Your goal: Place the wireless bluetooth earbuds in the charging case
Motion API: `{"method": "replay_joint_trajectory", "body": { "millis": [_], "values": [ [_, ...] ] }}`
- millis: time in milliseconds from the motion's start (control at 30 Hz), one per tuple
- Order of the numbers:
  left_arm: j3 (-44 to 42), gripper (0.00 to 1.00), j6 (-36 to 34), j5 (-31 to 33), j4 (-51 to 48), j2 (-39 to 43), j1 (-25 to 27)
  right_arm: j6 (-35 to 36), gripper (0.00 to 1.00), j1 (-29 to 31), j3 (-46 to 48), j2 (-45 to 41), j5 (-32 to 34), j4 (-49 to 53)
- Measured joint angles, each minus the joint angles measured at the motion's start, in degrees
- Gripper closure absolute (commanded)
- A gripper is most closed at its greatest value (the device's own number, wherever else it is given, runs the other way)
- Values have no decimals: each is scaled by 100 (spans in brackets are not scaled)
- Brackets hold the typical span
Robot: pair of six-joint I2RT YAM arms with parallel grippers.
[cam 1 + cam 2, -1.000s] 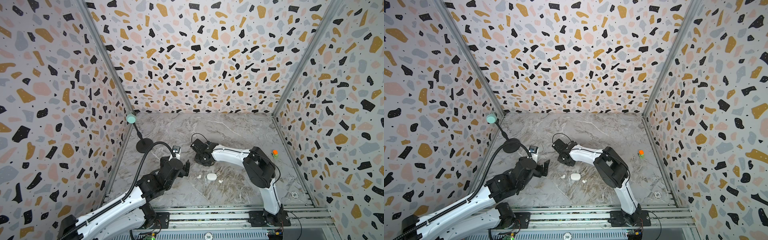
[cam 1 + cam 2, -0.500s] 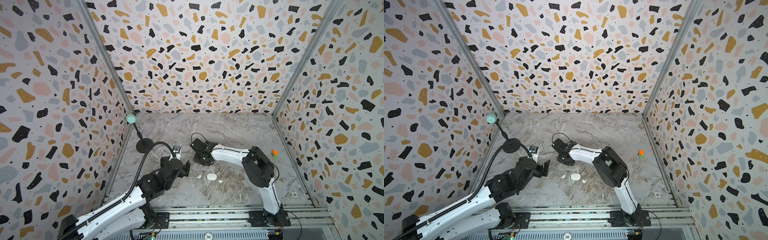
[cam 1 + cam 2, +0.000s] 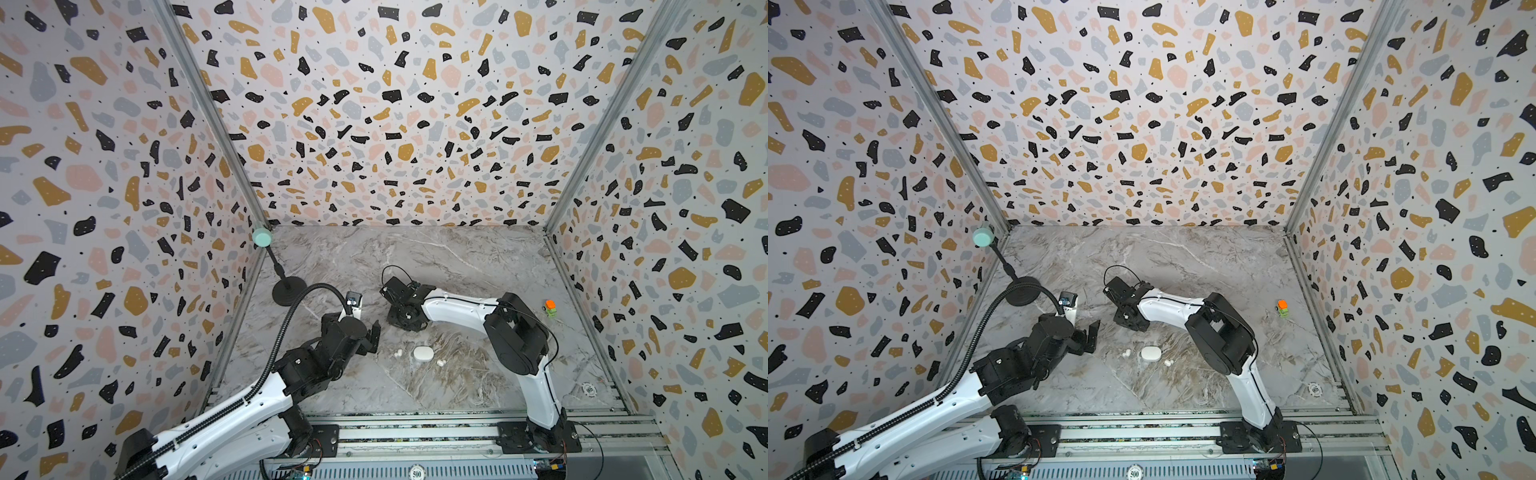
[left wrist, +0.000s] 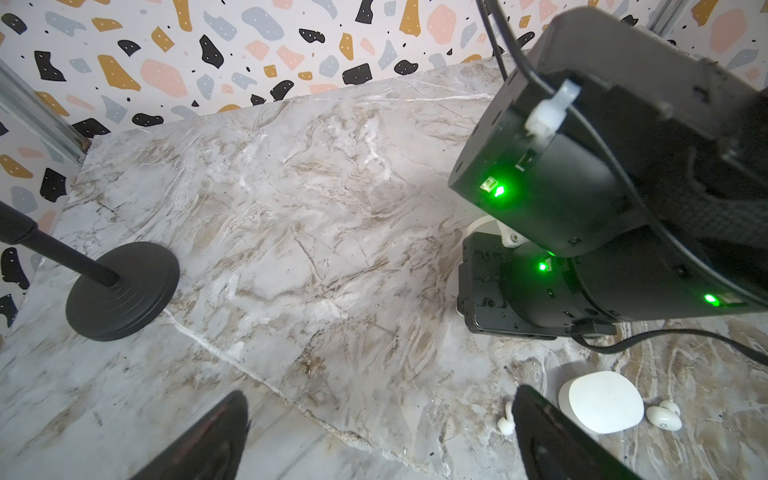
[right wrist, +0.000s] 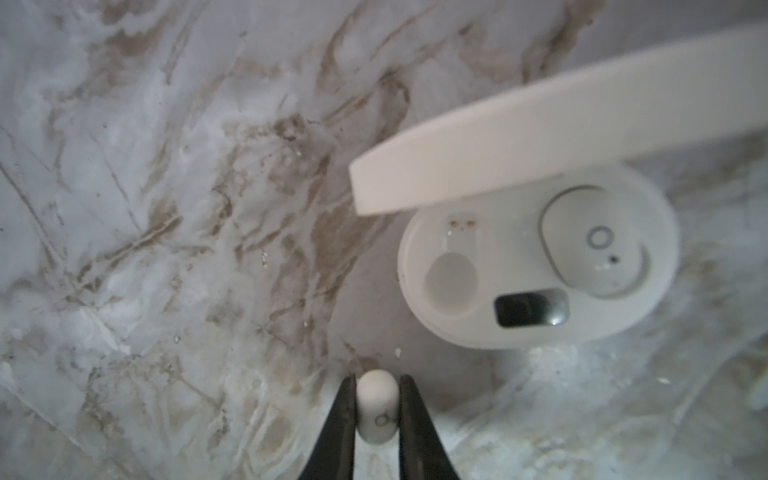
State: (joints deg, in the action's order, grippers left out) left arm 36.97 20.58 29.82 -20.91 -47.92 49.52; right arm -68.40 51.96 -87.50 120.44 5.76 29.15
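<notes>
both arms wear glossy white shells over their long links, with matte black blocks at the joints and black bases. the left arm [image 3: 232, 419] carries a ribbed black hose [image 3: 286, 316], and small dark screws dot its shell. a thin black cable [image 3: 392, 272] loops above the right arm [image 3: 457, 307]. its wrist housing [image 4: 582, 187] shows green lights [image 4: 498, 191] and a white cable tie [image 4: 548, 112]. the right claw [image 5: 378, 380] and left claw [image 4: 378, 399] have black tapering fingers [image 5: 415, 432].

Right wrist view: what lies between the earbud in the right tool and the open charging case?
Only bare marble tabletop: the right wrist view shows nothing between the earbud in the right tool and the open charging case.
</notes>
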Motion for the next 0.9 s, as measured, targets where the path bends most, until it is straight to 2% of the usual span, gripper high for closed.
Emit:
{"method": "replay_joint_trajectory", "body": {
  "millis": [900],
  "values": [
    [0, 0, -2, -2, 2, -7, 0, 232, 84, 7, -85, -46, 192, 136]
  ]
}}
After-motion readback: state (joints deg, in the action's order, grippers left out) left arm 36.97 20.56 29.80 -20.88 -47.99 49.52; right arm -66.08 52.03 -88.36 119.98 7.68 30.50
